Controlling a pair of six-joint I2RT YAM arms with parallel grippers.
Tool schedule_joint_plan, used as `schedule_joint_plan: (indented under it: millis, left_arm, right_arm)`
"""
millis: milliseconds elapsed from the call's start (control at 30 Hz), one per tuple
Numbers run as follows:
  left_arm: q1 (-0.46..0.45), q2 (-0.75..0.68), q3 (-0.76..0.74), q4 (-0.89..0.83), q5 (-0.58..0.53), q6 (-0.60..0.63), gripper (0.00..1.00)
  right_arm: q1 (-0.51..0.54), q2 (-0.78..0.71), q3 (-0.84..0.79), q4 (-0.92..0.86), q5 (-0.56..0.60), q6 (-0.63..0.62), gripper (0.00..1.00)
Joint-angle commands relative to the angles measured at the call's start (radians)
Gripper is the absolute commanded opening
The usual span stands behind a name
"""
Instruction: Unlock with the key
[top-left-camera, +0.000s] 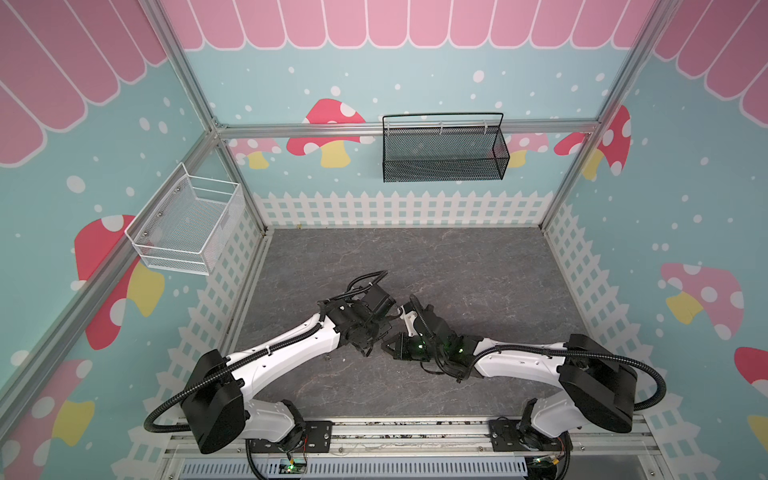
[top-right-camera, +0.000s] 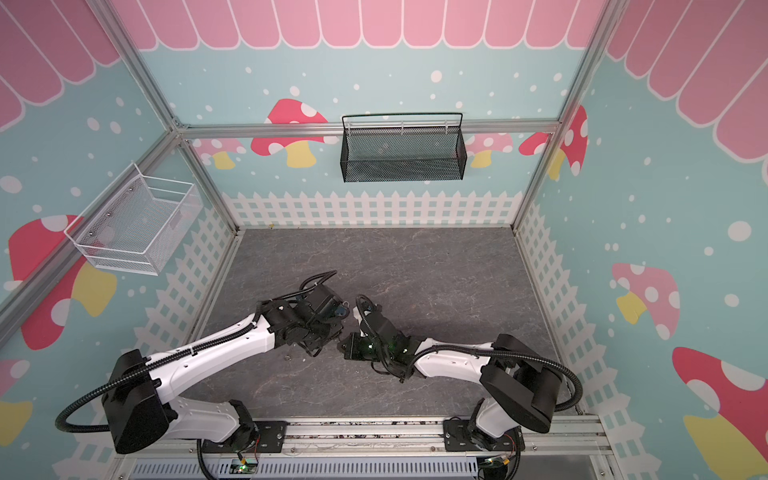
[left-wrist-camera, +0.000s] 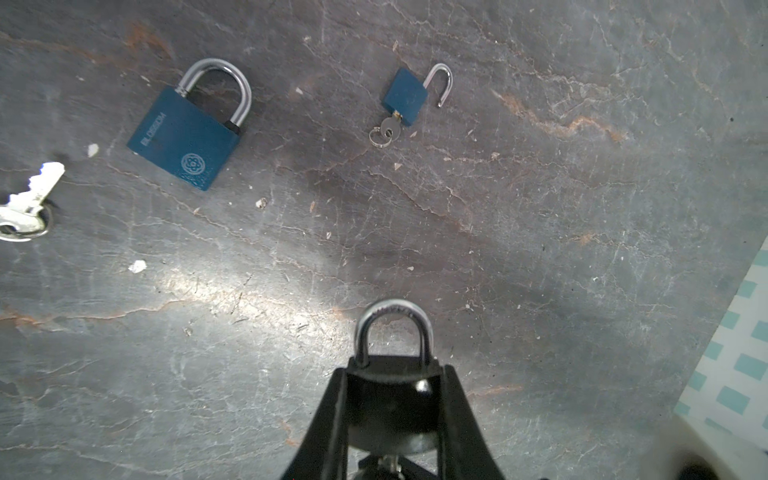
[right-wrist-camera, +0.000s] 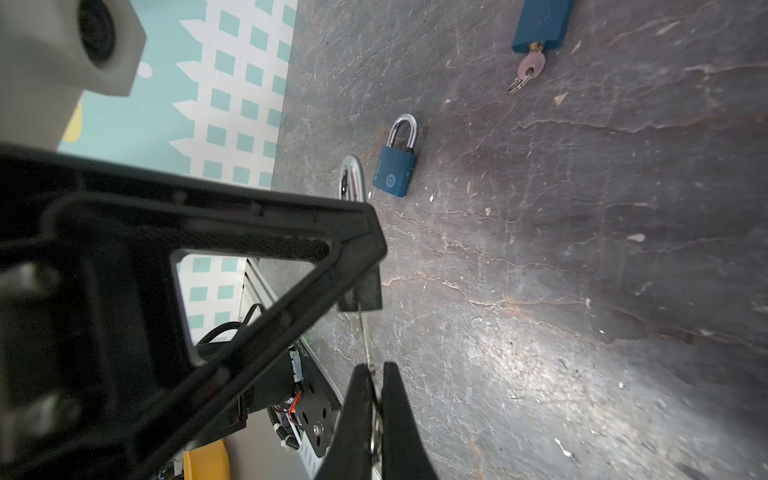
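Presently over grey table (left-wrist-camera: 540, 249): left gripper (left-wrist-camera: 395, 372) and right gripper (right-wrist-camera: 376, 368) tip to tip. Lying flat, large blue padlock (left-wrist-camera: 185, 139), shackle closed. Clamped between left fingers, above surface, dark padlock (left-wrist-camera: 382, 407). Further off, small blue padlock (left-wrist-camera: 405, 97), shackle swung open, small key (left-wrist-camera: 390, 124) in keyhole. Pinched between right fingers, key (right-wrist-camera: 363, 336), blade reaching dark padlock's underside. Beside large padlock, loose silver key (left-wrist-camera: 31, 199).

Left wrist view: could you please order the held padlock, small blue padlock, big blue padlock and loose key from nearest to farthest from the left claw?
1. Held padlock: gripped in the left claw.
2. Small blue padlock: straight ahead of the claw, shackle open.
3. Big blue padlock: off to one side, somewhat farther.
4. Loose key: beyond the big one, at the view's edge.
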Motion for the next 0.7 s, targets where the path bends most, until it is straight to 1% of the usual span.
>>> schedule_joint_plan:
  millis: [0, 133, 200, 267, 333, 367, 433, 500, 667]
  left_arm:
    - [-0.037, -0.001, 0.001, -0.063, 0.126, -0.024, 0.00]
    - [-0.047, -0.003, 0.002, -0.054, 0.136, -0.022, 0.00]
    - [-0.068, -0.011, 0.002, -0.054, 0.129, -0.026, 0.00]
    - [-0.085, -0.017, -0.005, -0.054, 0.120, -0.021, 0.00]
    - [-0.088, -0.020, -0.019, -0.052, 0.120, -0.013, 0.00]
    - [-0.088, -0.023, -0.028, -0.054, 0.111, -0.011, 0.00]
    - [-0.087, -0.031, -0.048, -0.049, 0.100, -0.024, 0.00]
    - [-0.083, -0.036, -0.055, -0.049, 0.088, -0.015, 0.00]
    - [-0.079, -0.048, -0.048, -0.051, 0.096, -0.022, 0.00]
  right_arm:
    - [-0.013, -0.034, 0.057, 0.048, 0.148, -0.046, 0.00]
    - [-0.014, -0.039, 0.061, 0.046, 0.152, -0.062, 0.00]
    - [-0.024, -0.046, 0.044, 0.070, 0.130, -0.044, 0.00]
    - [-0.040, -0.052, 0.016, 0.142, 0.061, -0.029, 0.00]
    - [-0.063, -0.049, -0.014, 0.247, -0.031, 0.037, 0.00]
    - [-0.066, -0.046, -0.019, 0.278, -0.054, 0.054, 0.00]
    - [-0.063, -0.047, -0.011, 0.280, -0.068, 0.051, 0.00]
    - [-0.064, -0.047, 0.001, 0.250, -0.053, 0.025, 0.00]
    - [-0.064, -0.050, 0.003, 0.148, 0.028, -0.012, 0.00]
